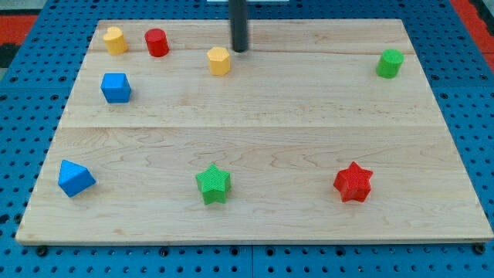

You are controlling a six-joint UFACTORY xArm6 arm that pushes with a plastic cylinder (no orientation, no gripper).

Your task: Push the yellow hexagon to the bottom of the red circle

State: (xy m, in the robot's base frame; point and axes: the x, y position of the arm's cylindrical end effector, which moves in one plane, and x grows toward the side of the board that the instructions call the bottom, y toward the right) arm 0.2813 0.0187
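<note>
Yellow hexagon (219,60) beside my tip (241,49)

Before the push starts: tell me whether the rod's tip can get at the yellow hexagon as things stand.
Probably yes. My tip stands just to the view's upper right of the yellow hexagon, with only bare board between them; the red circle sits farther to the view's left.

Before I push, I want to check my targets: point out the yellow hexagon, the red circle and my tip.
yellow hexagon (219,60): camera view, middle of its top face.
red circle (157,42): camera view, middle of the cylinder.
my tip (241,49): camera view, the rod's very end, just right of the hexagon.
</note>
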